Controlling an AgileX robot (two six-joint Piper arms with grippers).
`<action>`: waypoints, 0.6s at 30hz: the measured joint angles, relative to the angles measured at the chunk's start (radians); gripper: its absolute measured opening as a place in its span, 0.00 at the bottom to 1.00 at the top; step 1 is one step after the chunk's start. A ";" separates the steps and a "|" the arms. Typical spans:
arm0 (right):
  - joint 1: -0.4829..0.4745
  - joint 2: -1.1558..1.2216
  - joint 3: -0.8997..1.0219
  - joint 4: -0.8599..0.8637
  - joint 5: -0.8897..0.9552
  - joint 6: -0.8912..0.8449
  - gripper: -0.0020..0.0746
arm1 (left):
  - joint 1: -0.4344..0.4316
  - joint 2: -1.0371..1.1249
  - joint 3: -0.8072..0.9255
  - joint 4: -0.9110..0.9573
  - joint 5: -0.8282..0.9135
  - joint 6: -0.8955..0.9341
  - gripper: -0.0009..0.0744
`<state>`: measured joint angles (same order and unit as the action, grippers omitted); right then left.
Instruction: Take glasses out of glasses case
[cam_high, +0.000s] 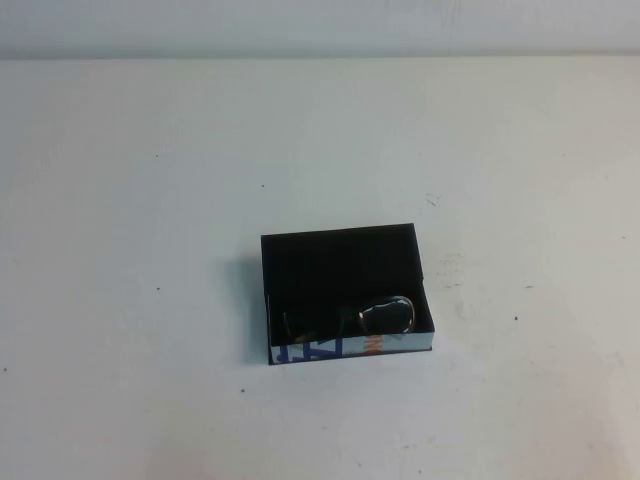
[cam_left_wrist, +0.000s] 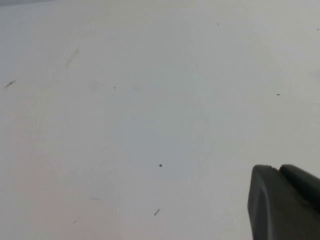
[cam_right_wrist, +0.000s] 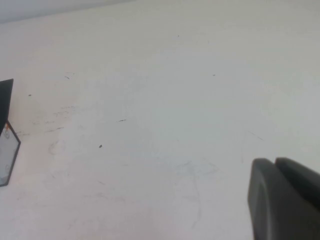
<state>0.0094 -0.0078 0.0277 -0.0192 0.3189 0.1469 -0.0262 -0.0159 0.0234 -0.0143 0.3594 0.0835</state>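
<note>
The glasses case is a shallow black open box in the middle of the table, and its near wall is printed white with blue letters and orange. The black glasses lie inside along that near wall, one greyish lens showing at the right. Neither arm shows in the high view. In the left wrist view my left gripper is shut and empty over bare table. In the right wrist view my right gripper is shut and empty, well away from the case's corner at the picture's edge.
The white table has only small dark specks and faint scuff marks. A pale wall runs along its far edge.
</note>
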 joint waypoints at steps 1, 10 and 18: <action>0.000 0.000 0.000 0.000 0.000 0.000 0.00 | 0.000 0.000 0.000 0.000 0.000 0.000 0.01; 0.000 0.000 0.000 0.006 0.000 0.000 0.00 | 0.000 0.000 0.000 0.000 0.000 0.000 0.01; 0.000 0.000 0.000 0.019 0.000 0.000 0.00 | 0.000 0.000 0.000 0.000 0.000 0.000 0.01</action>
<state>0.0094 -0.0078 0.0277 0.0000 0.3189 0.1469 -0.0262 -0.0159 0.0234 -0.0143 0.3594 0.0835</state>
